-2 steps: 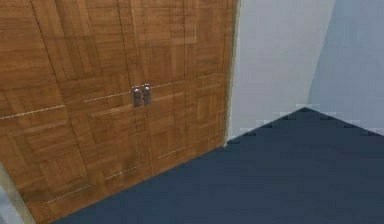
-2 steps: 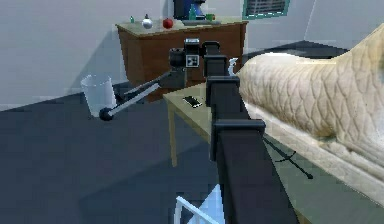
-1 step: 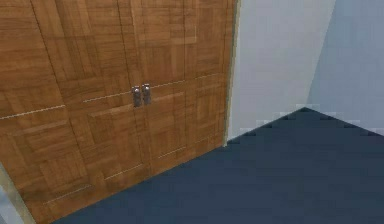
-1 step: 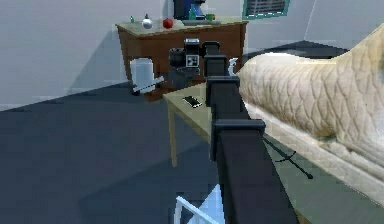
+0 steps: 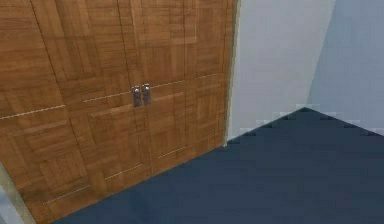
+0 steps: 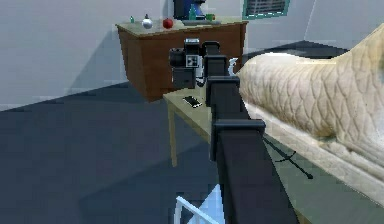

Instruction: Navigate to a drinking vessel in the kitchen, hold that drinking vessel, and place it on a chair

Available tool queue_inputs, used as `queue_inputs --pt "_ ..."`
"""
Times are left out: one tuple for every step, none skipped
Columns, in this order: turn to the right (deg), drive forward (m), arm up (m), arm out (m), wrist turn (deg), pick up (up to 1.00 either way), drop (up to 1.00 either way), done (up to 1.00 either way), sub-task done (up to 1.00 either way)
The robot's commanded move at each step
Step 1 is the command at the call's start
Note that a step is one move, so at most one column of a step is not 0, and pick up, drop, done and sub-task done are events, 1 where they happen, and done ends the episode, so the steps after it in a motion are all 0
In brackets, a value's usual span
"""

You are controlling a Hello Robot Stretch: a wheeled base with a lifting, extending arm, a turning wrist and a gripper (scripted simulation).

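Two wooden doors (image 5: 110, 100) with small metal handles (image 5: 136, 96) are standing closed ahead of you. On the arm's side, you are looking at a brown sideboard (image 6: 150, 60). The arm (image 6: 235, 140) is pointing toward it over a low olive tabletop (image 6: 190, 118). The claw (image 6: 180, 53) is showing against the sideboard's front, so you cannot tell how its fingers are set or whether it is carrying anything. Small things (image 6: 147, 20) are sitting on top of the sideboard, a red ball (image 6: 168, 22) among them; you cannot tell whether any is a drinking vessel. A cream sofa (image 6: 310, 90) is lying right of the sideboard.
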Motion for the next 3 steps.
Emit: queue_inputs --pt "0.0 0.0 0.0 0.0 45.0 0.0 0.0 0.0 0.0" --pt "0.0 0.0 0.0 0.0 15.0 0.0 0.0 0.0 0.0" --pt "0.0 0.0 -0.42 0.0 0.0 0.0 0.0 0.0 0.0"
